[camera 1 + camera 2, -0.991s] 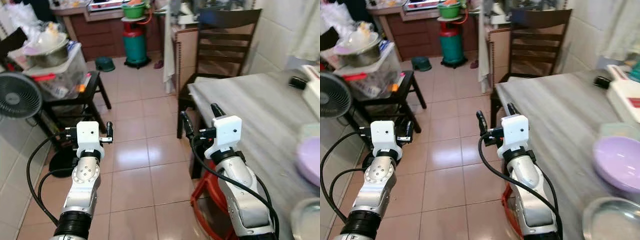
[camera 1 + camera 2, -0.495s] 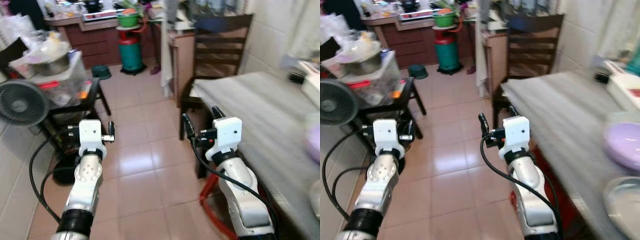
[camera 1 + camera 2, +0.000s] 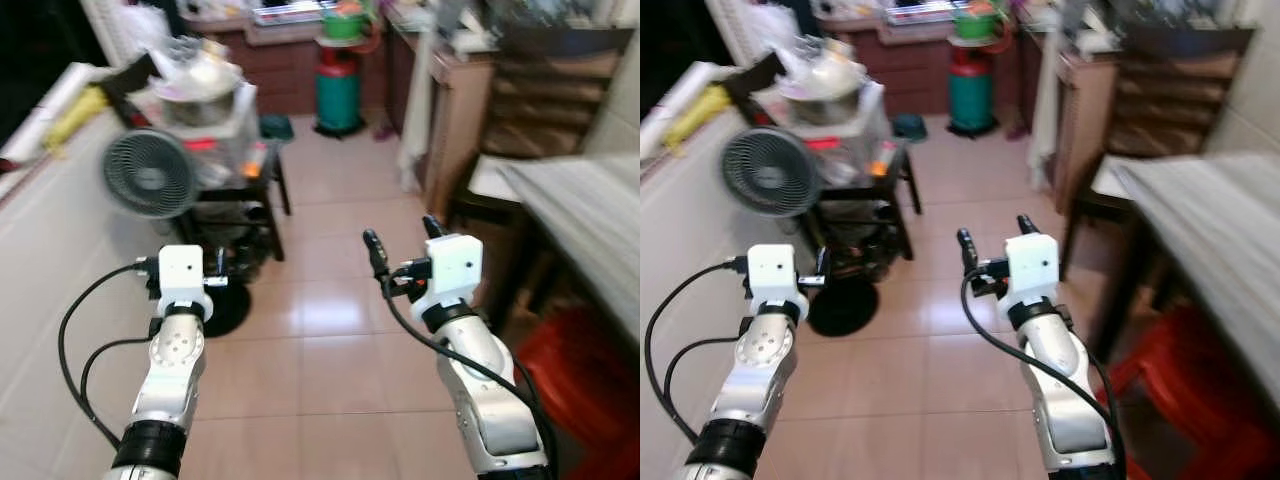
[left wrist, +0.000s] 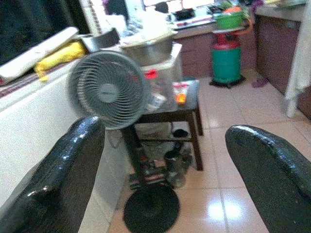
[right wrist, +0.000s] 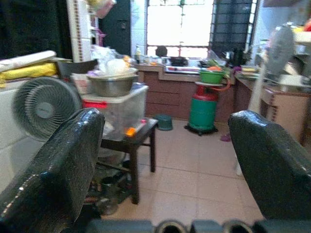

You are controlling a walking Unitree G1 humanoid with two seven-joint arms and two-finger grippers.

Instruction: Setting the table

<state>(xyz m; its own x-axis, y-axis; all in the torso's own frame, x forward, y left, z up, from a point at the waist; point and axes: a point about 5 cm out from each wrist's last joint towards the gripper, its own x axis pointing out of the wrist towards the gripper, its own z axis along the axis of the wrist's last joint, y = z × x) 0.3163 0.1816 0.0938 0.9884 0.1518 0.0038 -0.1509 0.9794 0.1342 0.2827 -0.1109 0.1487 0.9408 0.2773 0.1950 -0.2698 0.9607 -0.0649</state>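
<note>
The grey dining table stands along the right edge of the eye views, with a dark wooden chair at its far end. Both arms are held out in front of me over the tiled floor, away from the table. My left gripper is open with nothing between its fingers, and it faces a grey standing fan. My right gripper is open and empty as well, pointing toward the kitchen counter and a green gas cylinder.
A fan and a black stand carrying a clear plastic box and a metal bowl stand at the left. A red plastic stool sits under the table. A white low wall runs along the left. Tiled floor lies ahead.
The whole view has swung to the left, so the table has slid to the right edge and its bowls have left the picture. Both grippers hold the same open pose.
</note>
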